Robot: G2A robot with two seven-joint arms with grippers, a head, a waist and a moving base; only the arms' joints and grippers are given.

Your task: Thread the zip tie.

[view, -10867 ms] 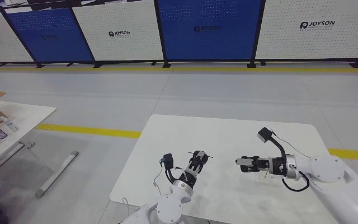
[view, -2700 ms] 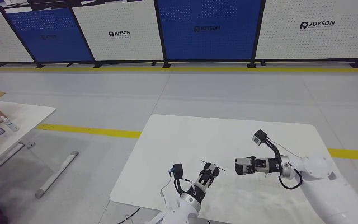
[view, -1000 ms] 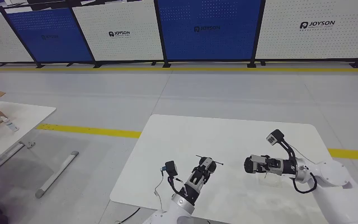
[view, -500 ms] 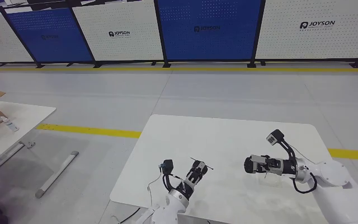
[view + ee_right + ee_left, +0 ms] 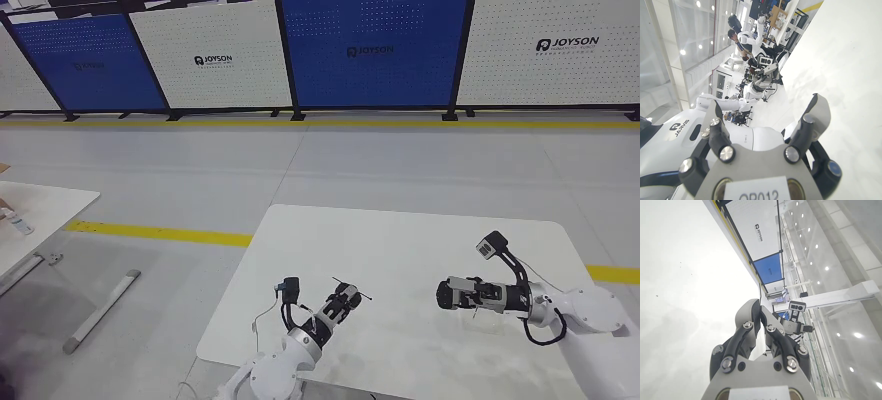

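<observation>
**Pinching the zip tie in my left hand, right hand spread wide**

My left hand point(image 5: 347, 296) sits over the near part of the white counter point(image 5: 420, 235), close to its front edge. Its two fingers are pressed together on the zip tie point(image 5: 366, 296). From above, the tie reads as a thin black strip lying crosswise through the fingertips, sticking out a little on either side of them.

From my left wrist, the hand point(image 5: 760, 308) shows its dark pads closed flat against each other. A hairline of black runs on past the tips beside the pale counter point(image 5: 677, 256). I take that line for the tie point(image 5: 759, 292), though it is so thin there that I cannot be sure where it ends. The stretch clamped between the pads is hidden. I cannot tell which end carries the head and which the tail, nor whether any part of the strip is looped or passed through itself.

My right hand point(image 5: 441, 294) is well apart from the left, over the right half of the counter, and it points toward the left hand. From my right wrist, this hand point(image 5: 765, 101) has its fingers standing wide apart, with the bare counter point(image 5: 848, 56) running off to one side. My left hand point(image 5: 762, 75) shows farther off between them, but the tie there is too small to make out.
</observation>
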